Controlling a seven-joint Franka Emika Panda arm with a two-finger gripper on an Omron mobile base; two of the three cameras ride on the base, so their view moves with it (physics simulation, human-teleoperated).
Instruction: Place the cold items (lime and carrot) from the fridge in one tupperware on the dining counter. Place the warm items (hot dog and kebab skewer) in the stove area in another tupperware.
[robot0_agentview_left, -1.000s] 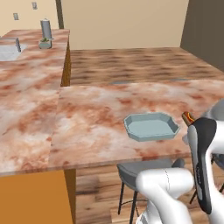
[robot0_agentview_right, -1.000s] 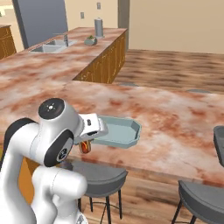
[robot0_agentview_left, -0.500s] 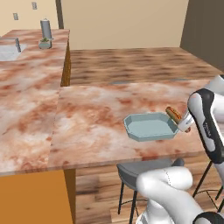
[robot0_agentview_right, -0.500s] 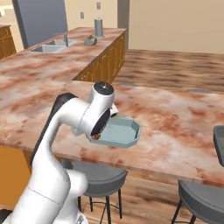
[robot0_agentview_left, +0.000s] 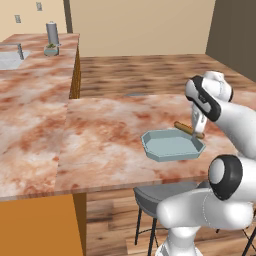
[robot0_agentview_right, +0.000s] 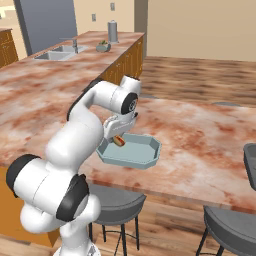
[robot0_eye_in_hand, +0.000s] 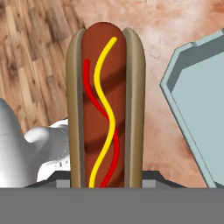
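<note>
As the arm reaches over the dining worktop, the warm-item step is in hand.

Hot dog: the hot dog (robot0_eye_in_hand: 106, 105), bun with red and yellow sauce lines, stands lengthwise up the centre of the hand view; in the left base view it shows at centre right (robot0_agentview_left: 188, 128), just over the far right rim of the tupperware; in the right base view it lies at frame centre (robot0_agentview_right: 118, 141), above the tray's far left corner.

Hand: the hand (robot0_agentview_left: 197, 125) is clamped on the hot dog, which juts from between the fingers; the finger tips themselves show either side of the bun at the bottom of the hand view.

Tupperware: the pale blue eight-sided tupperware (robot0_agentview_left: 150, 148) sits near the front edge of the worktop, its floor bare; in the hand view its wall (robot0_eye_in_hand: 175, 94) lies at the right, beside the hot dog and not beneath it.

Step in hand: carrying the hot dog to its container, judged late in this leg.

Next move: likely to shift the hot dog further over the tray's floor, lower it, then part the fingers; released here, it might catch the rim.

Worktop: marbled reddish worktop (robot0_agentview_left: 100, 125), with stools below its front edge.

Background: a sink, a grey canister and a small bowl at upper left of the left base view.

Writing: none legible anywhere.
</note>
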